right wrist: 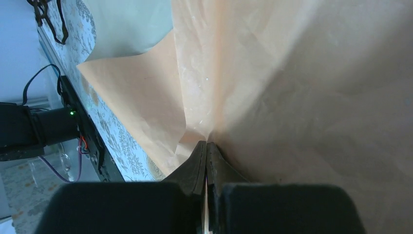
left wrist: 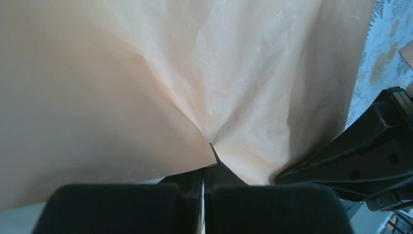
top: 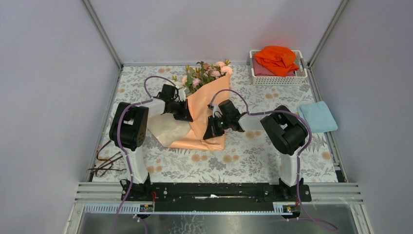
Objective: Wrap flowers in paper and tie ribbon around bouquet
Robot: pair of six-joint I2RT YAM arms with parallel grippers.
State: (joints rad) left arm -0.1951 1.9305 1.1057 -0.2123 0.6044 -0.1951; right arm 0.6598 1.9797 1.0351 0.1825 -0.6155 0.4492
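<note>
The table (top: 272, 161) has the big peach paper (top: 207, 105) in the middle, folded over the flowers (top: 207, 72), whose blooms stick out at the far end. L gripper (left wrist: 207, 168) and R gripper (right wrist: 206, 152) are each squeezed tight on a pinch of paper. If the arms pull diff ways, the thin sheet may rip or slip free & the wrap flop open. Only the top cam shows the blooms; wrist cams show mostly paper. The ribbon (top: 104, 163) lies, I think, loose at the table's left edge.

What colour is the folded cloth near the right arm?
The cloth is light blue; best in top external view.
</note>
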